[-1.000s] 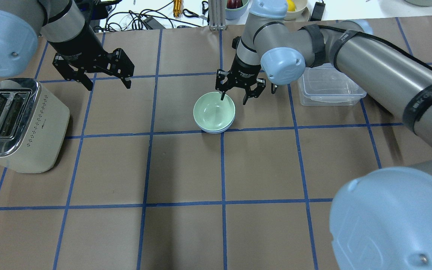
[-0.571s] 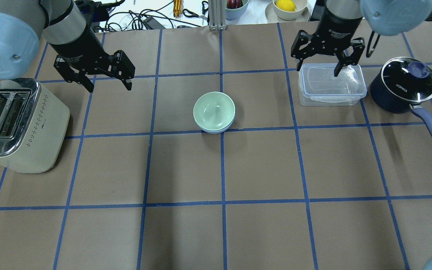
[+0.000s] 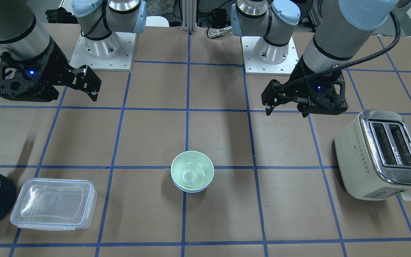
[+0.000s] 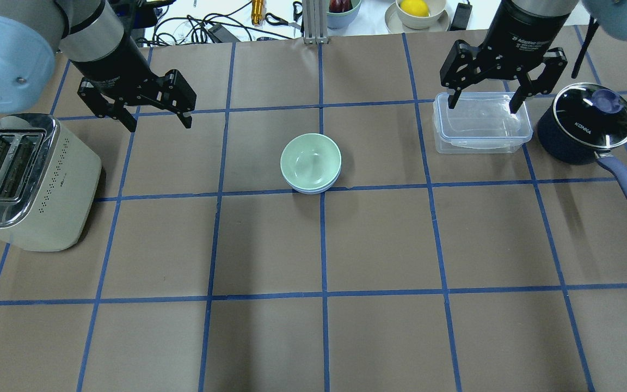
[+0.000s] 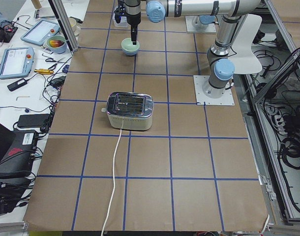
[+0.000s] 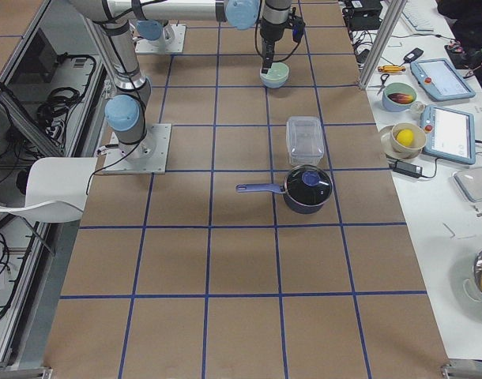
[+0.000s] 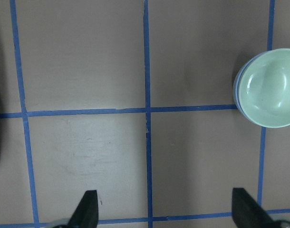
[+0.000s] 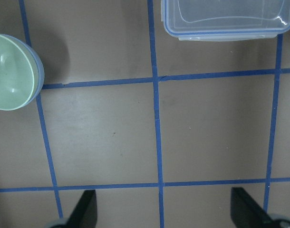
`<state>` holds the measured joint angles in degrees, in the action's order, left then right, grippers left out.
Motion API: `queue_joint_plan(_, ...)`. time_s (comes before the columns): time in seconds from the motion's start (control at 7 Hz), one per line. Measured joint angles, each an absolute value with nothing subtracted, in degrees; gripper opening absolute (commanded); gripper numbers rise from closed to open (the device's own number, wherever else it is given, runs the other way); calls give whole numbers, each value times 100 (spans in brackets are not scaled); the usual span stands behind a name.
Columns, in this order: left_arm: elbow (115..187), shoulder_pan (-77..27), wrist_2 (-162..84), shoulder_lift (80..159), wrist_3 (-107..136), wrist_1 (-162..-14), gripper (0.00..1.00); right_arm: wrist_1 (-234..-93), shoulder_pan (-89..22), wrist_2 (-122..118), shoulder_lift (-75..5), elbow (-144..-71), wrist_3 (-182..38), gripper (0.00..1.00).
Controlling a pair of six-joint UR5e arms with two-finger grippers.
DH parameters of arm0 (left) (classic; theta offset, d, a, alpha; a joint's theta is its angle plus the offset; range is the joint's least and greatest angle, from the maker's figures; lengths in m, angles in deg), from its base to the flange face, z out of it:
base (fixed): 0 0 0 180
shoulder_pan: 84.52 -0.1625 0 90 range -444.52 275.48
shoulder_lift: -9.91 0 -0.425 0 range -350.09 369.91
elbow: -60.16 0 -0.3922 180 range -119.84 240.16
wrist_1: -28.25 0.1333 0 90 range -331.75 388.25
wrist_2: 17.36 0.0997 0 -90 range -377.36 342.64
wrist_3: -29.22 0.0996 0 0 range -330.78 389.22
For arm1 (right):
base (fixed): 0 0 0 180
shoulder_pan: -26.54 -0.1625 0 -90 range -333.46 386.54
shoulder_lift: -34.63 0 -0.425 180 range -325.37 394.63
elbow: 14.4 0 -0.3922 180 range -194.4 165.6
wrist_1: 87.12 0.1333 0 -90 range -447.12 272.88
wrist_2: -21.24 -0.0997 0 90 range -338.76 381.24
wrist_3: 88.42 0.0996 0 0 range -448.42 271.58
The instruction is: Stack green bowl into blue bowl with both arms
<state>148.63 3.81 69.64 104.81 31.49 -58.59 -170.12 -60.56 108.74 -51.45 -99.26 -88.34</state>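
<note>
The pale mint-green bowl [image 4: 311,160] sits nested inside the pale blue bowl [image 4: 310,190] near the table's middle; only the blue rim shows beneath it. The stack also shows in the front view, green bowl [image 3: 192,172] in blue bowl [image 3: 191,190]. My left gripper [image 4: 159,127] is open and empty, well to the left of the bowls, near the toaster. My right gripper [image 4: 482,108] is open and empty, above bare table short of the clear container, far to the right of the bowls. The left wrist view shows the green bowl [image 7: 271,88] at its right edge; the right wrist view shows it [image 8: 9,71] at its left edge.
A cream toaster [image 4: 25,179] stands at the left. A clear lidded container [image 4: 479,130] and a dark blue pot with a glass lid [image 4: 585,128] stand at the right. Cables and dishes lie beyond the table's far edge.
My right arm has left the stacked bowls and swung up and right to above bare table short of the clear container, uncovering the pot. The left arm and the bowls have not moved.
</note>
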Motion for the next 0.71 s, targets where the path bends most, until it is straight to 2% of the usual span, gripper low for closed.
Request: queue_joint_plan(0.71,14930,381,6969,10496,3042,-5859,100,-16914,-6065,11123,-5340,-10097,-8489,100)
